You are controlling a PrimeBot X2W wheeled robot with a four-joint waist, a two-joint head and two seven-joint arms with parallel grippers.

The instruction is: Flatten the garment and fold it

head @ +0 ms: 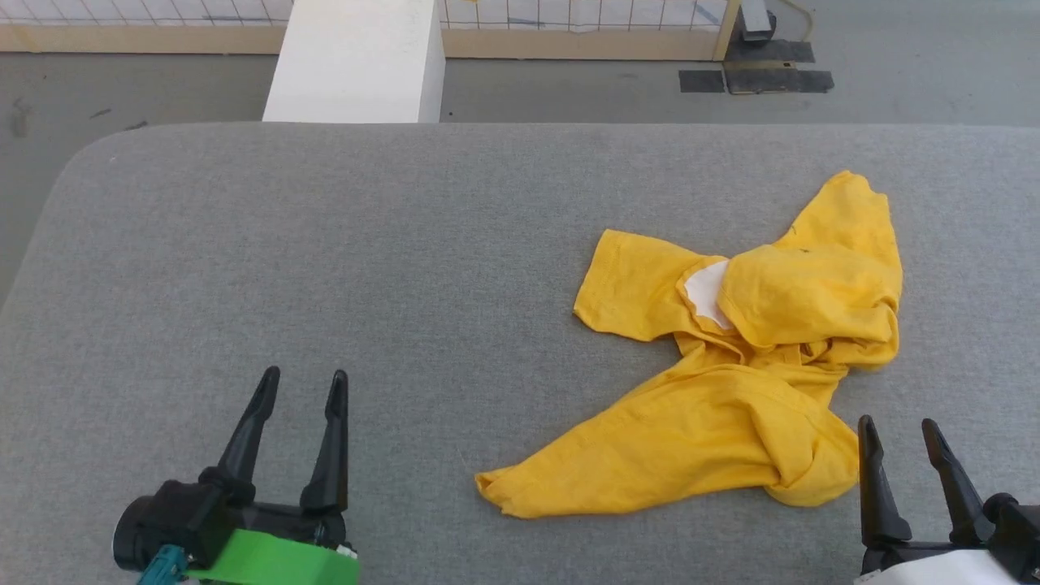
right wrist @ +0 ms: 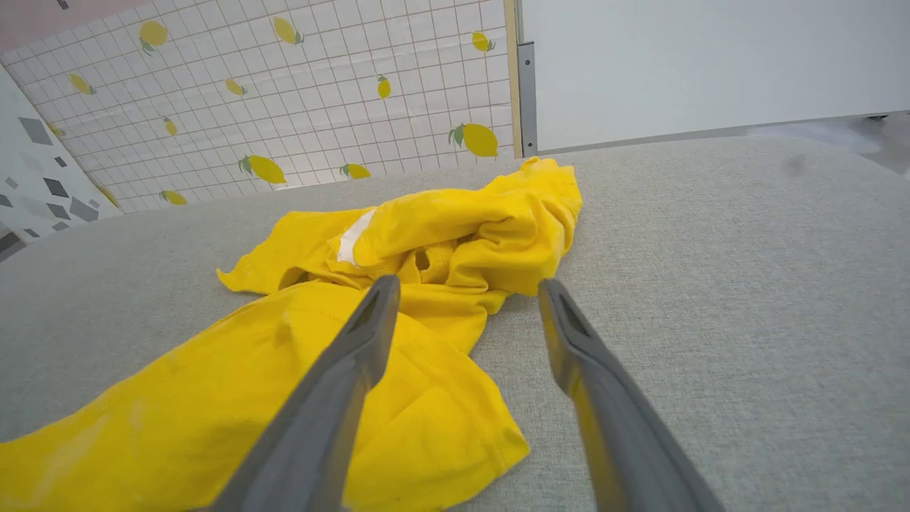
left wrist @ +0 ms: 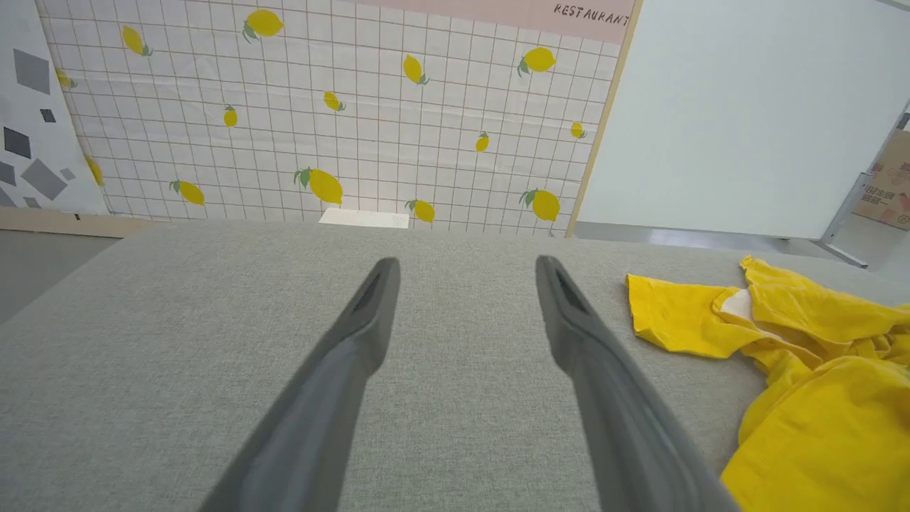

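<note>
The garment is a mustard-yellow T-shirt lying crumpled on the right half of the grey table, with a patch of white print showing near its middle. It also lies at the right of the left wrist view and spreads under the fingers in the right wrist view. My left gripper is open at the lower left, well clear of the cloth. My right gripper is open at the lower right, just beside the shirt's near right fold, holding nothing.
A white block stands beyond the table's far edge on the grey floor. A lemon-patterned tiled wall and a white panel rise behind. The table's left half is bare grey fabric.
</note>
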